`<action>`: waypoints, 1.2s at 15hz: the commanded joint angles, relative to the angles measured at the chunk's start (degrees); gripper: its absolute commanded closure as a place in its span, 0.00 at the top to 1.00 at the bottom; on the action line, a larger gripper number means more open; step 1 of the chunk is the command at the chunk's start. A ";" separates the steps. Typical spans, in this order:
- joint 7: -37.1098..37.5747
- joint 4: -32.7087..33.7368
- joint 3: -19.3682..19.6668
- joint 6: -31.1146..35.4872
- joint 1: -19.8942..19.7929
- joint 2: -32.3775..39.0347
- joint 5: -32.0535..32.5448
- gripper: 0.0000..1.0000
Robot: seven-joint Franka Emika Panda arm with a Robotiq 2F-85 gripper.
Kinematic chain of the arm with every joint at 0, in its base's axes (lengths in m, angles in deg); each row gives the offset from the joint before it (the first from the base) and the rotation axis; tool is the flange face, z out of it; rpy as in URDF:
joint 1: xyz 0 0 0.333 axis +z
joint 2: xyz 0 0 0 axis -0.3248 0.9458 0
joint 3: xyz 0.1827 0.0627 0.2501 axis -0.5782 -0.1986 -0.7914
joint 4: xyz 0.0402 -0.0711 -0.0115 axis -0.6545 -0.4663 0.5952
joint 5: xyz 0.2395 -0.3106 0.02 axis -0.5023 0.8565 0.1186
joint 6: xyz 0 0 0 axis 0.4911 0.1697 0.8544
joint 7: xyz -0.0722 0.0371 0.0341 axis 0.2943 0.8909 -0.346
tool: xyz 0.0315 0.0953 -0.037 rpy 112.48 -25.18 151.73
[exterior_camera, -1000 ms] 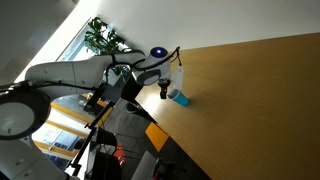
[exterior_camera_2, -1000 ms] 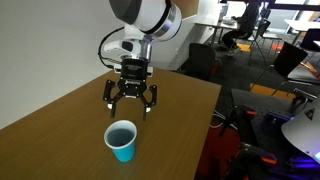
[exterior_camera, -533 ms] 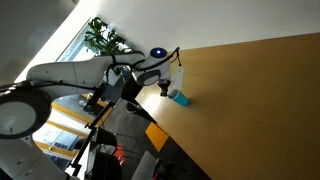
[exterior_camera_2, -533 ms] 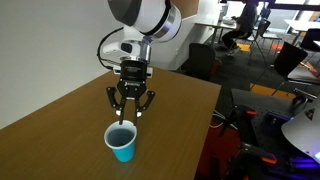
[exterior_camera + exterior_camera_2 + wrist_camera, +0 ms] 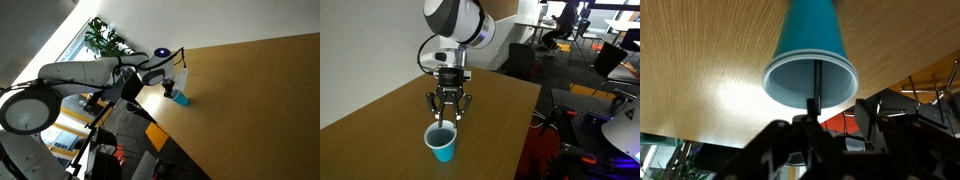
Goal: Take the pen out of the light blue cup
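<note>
The light blue cup point(image 5: 441, 142) stands upright on the wooden table point(image 5: 380, 120), near a table edge point(image 5: 179, 98). From the wrist, the cup point(image 5: 810, 50) is seen at a slant. The pen point(image 5: 815, 85), a thin dark stick, rises from inside it past the near rim. My gripper point(image 5: 447, 114) hangs tilted over the cup, fingers slanting down. They are drawn partway together around the pen's top. In the wrist view a gap still shows between the dark fingers point(image 5: 868, 112), and the pen's top lies by the other finger. The gripper point(image 5: 835, 112) holds nothing that I can see.
The table's edge runs close beside the cup point(image 5: 165, 110), with floor and office chairs point(image 5: 560, 30) beyond. A potted plant point(image 5: 103, 38) stands behind the arm. The wooden top stretches wide on the far side of the cup point(image 5: 260, 100).
The fingers stood spread wide a second ago and have since drawn in over the cup. The cup has not moved, and the arm's upper part has shifted slightly.
</note>
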 commanded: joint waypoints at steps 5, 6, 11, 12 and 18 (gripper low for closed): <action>6.98 7.34 -1.60 1.01 -0.04 5.61 5.40 0.35; 7.57 7.87 -1.87 0.95 -0.07 6.00 5.84 0.37; 9.10 8.58 -3.13 0.04 -0.70 6.74 7.91 0.43; 9.09 8.42 -3.34 0.04 -0.88 6.68 7.95 0.46; 8.60 8.36 -4.14 -0.88 -1.79 7.11 7.64 0.41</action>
